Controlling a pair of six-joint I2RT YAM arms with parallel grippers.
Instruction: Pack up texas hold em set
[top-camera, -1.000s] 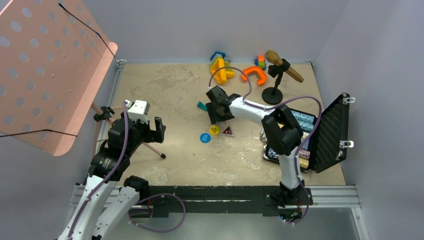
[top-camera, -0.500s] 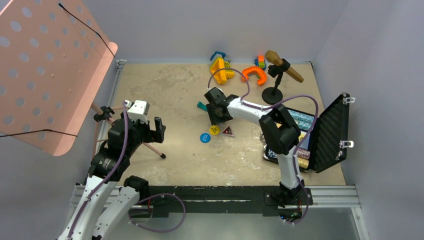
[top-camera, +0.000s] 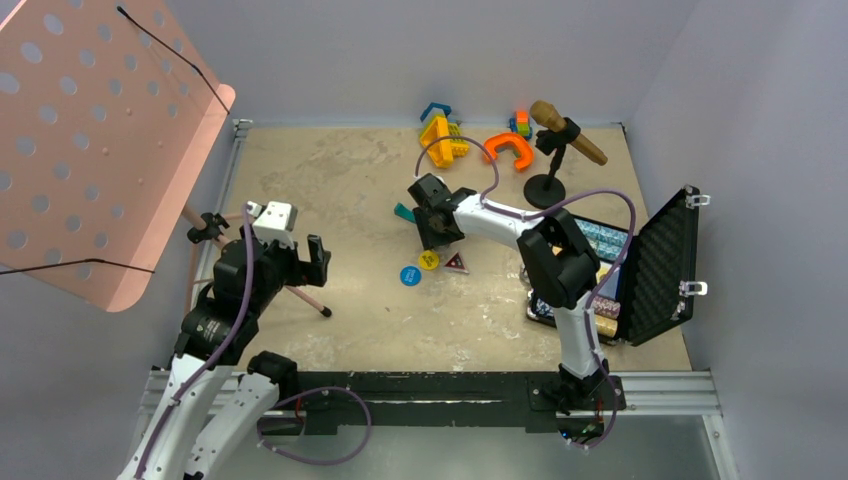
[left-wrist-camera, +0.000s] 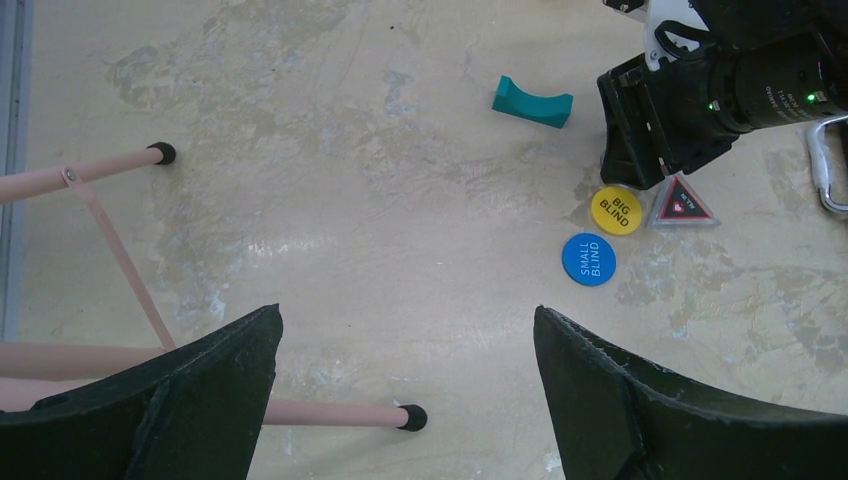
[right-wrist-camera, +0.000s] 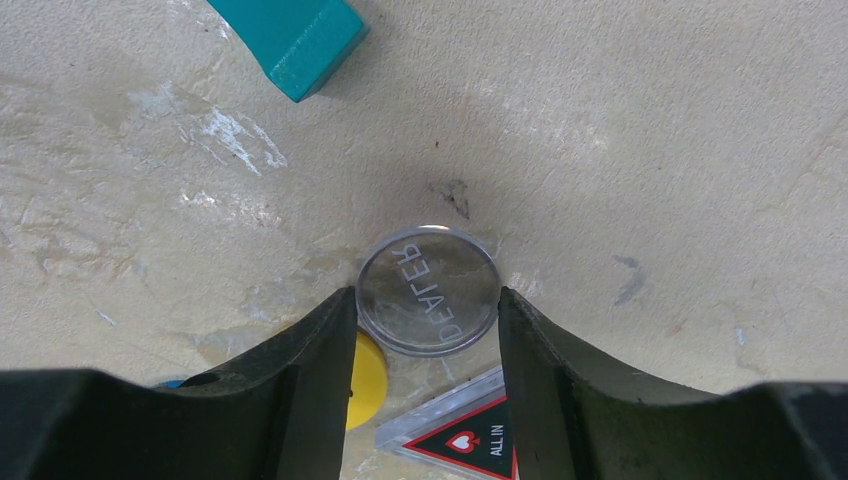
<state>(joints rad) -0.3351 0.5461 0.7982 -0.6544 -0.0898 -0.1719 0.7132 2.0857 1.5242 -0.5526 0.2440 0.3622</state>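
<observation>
The black case stands open at the right, with chip rows in its base. My right gripper is shut on a clear round DEALER button, held by its edges just over the table. Beneath it lie the yellow BIG BLIND token and the triangular ALL IN token. The blue SMALL BLIND token lies beside the yellow token and the triangular token. My left gripper hangs open and empty above the table at the left. No dice or card deck show.
A teal curved piece lies just beyond the right fingers. Orange, yellow and blue toys and a microphone on a stand are at the back. A pink music stand fills the left, its legs under my left gripper.
The right gripper has shifted slightly down over the tokens. The left arm has barely moved.
</observation>
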